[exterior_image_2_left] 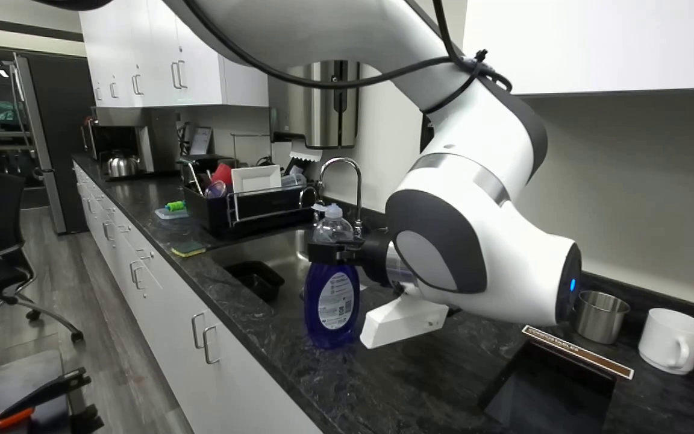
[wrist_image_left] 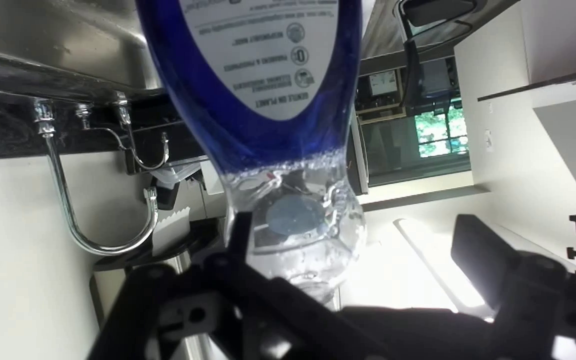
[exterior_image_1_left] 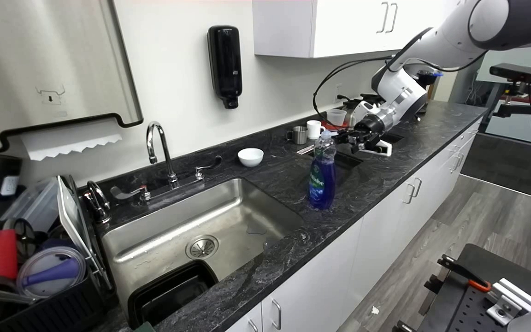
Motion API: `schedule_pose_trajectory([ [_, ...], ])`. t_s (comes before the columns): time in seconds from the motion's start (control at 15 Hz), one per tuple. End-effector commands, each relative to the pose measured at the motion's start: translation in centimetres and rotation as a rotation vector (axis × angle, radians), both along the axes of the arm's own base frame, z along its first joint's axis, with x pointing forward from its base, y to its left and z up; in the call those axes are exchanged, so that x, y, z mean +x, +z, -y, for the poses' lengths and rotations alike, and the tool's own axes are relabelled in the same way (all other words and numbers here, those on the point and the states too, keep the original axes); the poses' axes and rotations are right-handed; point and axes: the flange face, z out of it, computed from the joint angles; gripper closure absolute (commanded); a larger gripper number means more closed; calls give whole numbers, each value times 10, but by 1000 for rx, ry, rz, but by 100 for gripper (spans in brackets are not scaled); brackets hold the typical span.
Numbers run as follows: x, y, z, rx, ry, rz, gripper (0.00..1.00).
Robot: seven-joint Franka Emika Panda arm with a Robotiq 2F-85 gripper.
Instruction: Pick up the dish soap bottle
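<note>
The dish soap bottle (exterior_image_1_left: 322, 177) stands upright on the dark counter beside the sink, blue liquid below and a clear top with a pale cap above. My gripper (wrist_image_left: 353, 225) is open at the height of the clear upper part. In the wrist view the bottle (wrist_image_left: 268, 100) appears toward the left finger (wrist_image_left: 240, 235), which overlaps its left edge, while a wide gap separates it from the right finger (wrist_image_left: 483, 260). In an exterior view a black finger (exterior_image_2_left: 329, 252) crosses in front of the bottle's upper part. Whether either finger touches the bottle, I cannot tell.
Left of the bottle lies the steel sink (exterior_image_1_left: 233, 184) with its faucet (exterior_image_1_left: 159, 147). A white bowl (exterior_image_1_left: 250, 157), a metal cup (exterior_image_1_left: 298, 135) and a white mug (exterior_image_1_left: 314, 129) stand along the wall. A dark counter opening (exterior_image_2_left: 552, 392) sits below the arm.
</note>
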Motion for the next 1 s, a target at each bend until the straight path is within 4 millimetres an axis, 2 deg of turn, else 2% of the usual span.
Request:
schedule_pose_trajectory([
  [0.0, 5, 5, 16, -30, -2, 56, 0],
  [0.33, 12, 8, 22, -42, -4, 74, 0],
  [0.93, 30, -18, 3, -132, -12, 101, 0],
])
